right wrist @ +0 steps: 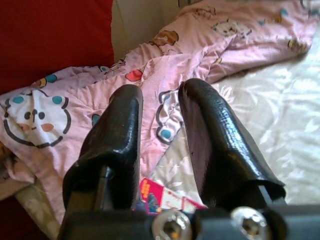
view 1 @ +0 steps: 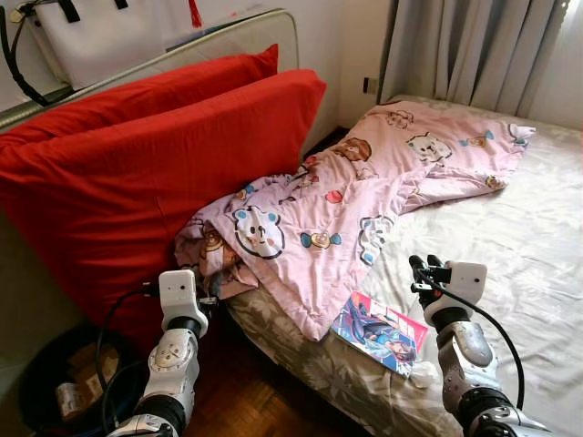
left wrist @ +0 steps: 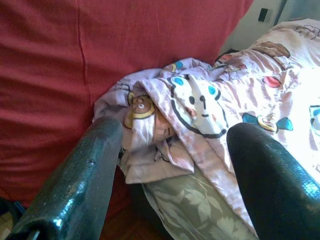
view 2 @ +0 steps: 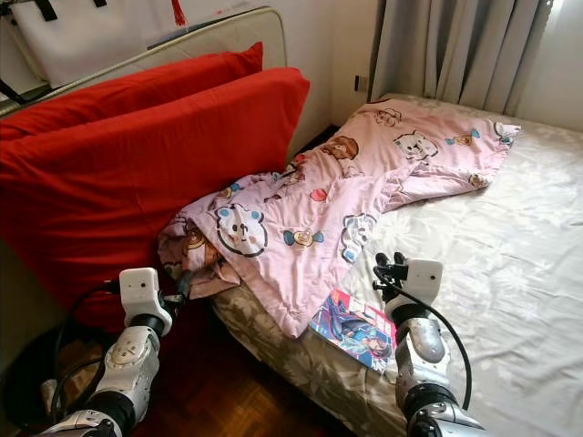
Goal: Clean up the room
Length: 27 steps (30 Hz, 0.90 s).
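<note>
The left gripper (view 1: 211, 293), fingers spread and empty, hovers at the bed's (view 1: 510, 237) near corner beside the crumpled pink cartoon-print blanket (view 1: 310, 218). The right gripper (view 1: 419, 271), fingers slightly parted and empty, hangs above the colourful glossy booklet (view 1: 381, 331) at the bed's near edge. Probably the approach step; next, grasp the blanket's bunched corner.

Pink cartoon-print blanket (view 1: 346, 196) crumpled and strewn across the bed (view 1: 510, 246), one bunched end hanging off the bed's edge, 1 colourful book (view 1: 381, 331) flat near that edge

Both arms raised fwd, left claw (left wrist: 170, 165) fingers wide apart, right claw (right wrist: 160, 145) fingers narrowly parted, holding nothing
</note>
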{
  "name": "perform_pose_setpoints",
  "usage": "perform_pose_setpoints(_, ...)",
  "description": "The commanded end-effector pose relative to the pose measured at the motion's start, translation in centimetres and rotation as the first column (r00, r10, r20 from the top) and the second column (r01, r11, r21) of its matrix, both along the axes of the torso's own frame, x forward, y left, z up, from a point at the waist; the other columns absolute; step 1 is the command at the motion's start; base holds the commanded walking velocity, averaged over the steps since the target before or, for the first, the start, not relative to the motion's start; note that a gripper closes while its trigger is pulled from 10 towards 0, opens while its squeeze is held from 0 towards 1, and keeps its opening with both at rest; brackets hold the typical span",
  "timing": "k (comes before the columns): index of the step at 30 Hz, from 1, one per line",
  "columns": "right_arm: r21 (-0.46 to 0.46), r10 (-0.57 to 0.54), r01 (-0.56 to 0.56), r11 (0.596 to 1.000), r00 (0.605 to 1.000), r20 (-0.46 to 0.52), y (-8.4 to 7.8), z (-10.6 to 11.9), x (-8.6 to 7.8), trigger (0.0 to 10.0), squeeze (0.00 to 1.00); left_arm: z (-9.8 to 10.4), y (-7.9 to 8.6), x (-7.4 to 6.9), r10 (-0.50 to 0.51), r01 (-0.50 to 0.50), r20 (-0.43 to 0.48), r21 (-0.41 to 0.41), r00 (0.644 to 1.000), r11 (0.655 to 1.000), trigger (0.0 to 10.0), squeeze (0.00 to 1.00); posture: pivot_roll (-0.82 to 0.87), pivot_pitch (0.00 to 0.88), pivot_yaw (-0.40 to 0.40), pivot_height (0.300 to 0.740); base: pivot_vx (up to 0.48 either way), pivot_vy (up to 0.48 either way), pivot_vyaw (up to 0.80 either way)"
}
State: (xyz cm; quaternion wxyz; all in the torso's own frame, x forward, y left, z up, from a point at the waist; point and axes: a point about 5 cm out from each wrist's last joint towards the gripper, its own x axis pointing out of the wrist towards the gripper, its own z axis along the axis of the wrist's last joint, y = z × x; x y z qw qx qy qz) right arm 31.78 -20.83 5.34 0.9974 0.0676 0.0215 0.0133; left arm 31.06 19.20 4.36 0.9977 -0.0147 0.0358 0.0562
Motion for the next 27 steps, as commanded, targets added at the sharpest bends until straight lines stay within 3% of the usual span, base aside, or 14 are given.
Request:
perform_pose_setpoints(1,-0.012,0.016,-0.015,1.0,1.0,0.013,0.1,0.1,-0.1,10.0,0.0,-0.4,0.4,-0.4,0.024,-0.024,-0.005,-0.006,1.0,1.0,10.0,0.0,-0.14,0.0,0.019,0.74,0.0,0.0,0.0)
perform_pose_setpoints(5,-0.058,0.051,-0.047,0.997,0.996,0.067,-0.6,0.9,-0.3,10.0,0.0,-1.0,-0.3,-1.1,0.036,-0.036,-0.007,-0.019,0.999,0.999,10.0,0.0,-0.12,0.0,-0.064,0.74,0.0,0.0,0.0)
perform_pose_setpoints(7,-0.072,0.054,-0.047,0.996,0.994,0.096,-0.8,1.2,-0.4,10.0,0.0,-1.1,-0.3,-1.5,0.048,-0.048,0.012,-0.019,0.999,0.999,10.0,0.0,-0.11,0.0,-0.064,0.74,0.0,0.0,0.0)
perform_pose_setpoints(14,-0.032,0.018,-0.013,0.999,0.988,0.153,0.5,1.3,-1.0,10.0,0.0,0.2,0.9,-1.6,0.034,-0.037,0.084,0.037,0.996,0.999,10.0,0.0,-0.11,0.009,-0.025,0.74,0.0,0.0,0.0)
perform_pose_setpoints(18,-0.015,-0.001,0.004,1.0,0.988,0.151,1.3,0.5,-2.5,10.0,0.0,1.8,1.5,-2.6,0.001,-0.018,0.18,0.091,0.984,0.996,10.0,0.0,-0.08,0.015,0.007,0.74,0.0,0.0,0.0)
perform_pose_setpoints(27,-0.018,-0.032,0.035,0.999,0.986,0.164,1.2,0.5,-4.6,10.0,0.0,1.4,0.8,-5.0,-0.05,0.034,0.163,0.096,0.985,0.995,10.0,0.0,-0.11,0.022,0.03,0.74,0.0,0.0,0.0)
